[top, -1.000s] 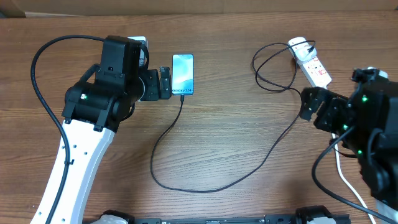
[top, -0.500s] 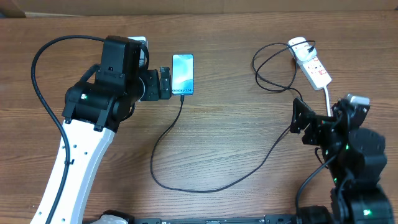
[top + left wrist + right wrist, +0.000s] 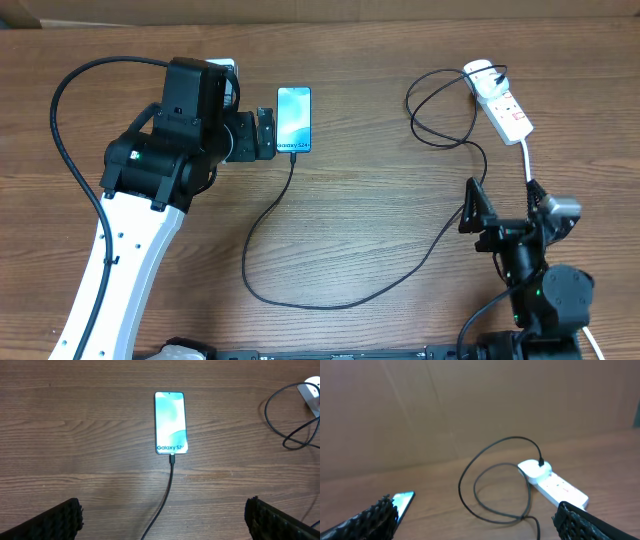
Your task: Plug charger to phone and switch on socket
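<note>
The phone [image 3: 294, 118] lies flat with its screen lit; it also shows in the left wrist view [image 3: 170, 422]. The charger [image 3: 300, 298], a thin black cable, has its tip in the phone's near end [image 3: 172, 459]. It loops across the table to a black plug [image 3: 497, 80] in the white socket [image 3: 508, 112]. My left gripper [image 3: 266, 133] is open and empty, just left of the phone. My right gripper [image 3: 505, 212] is open and empty, well in front of the socket [image 3: 555, 484], with the cable loops [image 3: 492, 485] to the left of the socket.
The socket's thick white cord [image 3: 528, 165] runs toward my right arm. My left arm's black hose [image 3: 62, 120] arcs at the far left. A brown cardboard wall [image 3: 470, 405] stands behind the table.
My right arm has drawn back from beside the socket toward the table's front edge and turned to face the socket. The left arm, phone and cable have not moved.
</note>
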{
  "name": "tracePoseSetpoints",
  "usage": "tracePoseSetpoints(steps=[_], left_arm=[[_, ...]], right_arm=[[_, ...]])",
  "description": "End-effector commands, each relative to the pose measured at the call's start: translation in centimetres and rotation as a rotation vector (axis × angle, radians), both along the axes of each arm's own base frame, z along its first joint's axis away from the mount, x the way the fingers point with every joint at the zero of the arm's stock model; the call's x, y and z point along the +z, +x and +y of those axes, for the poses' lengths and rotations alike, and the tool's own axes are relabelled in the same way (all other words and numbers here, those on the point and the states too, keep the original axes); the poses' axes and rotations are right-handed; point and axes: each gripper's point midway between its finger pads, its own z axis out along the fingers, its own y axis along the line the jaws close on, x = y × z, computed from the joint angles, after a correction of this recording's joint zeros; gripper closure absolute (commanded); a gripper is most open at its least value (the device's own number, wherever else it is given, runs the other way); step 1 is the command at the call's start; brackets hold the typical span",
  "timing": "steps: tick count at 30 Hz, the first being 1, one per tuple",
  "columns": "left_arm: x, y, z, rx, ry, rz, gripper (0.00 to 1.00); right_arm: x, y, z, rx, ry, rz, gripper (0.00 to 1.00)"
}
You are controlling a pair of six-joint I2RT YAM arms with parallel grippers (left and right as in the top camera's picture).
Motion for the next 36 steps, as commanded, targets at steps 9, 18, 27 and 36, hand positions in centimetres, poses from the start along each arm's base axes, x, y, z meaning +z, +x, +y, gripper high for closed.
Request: tracePoseSetpoints(steps=[9,18,27,36], left_arm=[[-0.3,-0.1,0.1,0.015,0.004,0.006,0.0],[-0.3,-0.1,0.1,0.015,0.004,0.006,0.0],[-0.3,-0.1,0.2,0.016,0.004,0.006,0.01],[-0.3,-0.1,0.1,0.015,0.004,0.006,0.0]], right_arm=[[-1.4,-0.4,0.1,0.019,-0.007,-0.153,0.0],[-2.8,-0.7,0.2,0.027,-0.008,-0.205,0.0],[-3.0,-0.8,-0.3,0.015,-0.037,-0.211,0.0],[-6.8,-0.4,-0.8,-0.008,-0.081,-0.055,0.0]])
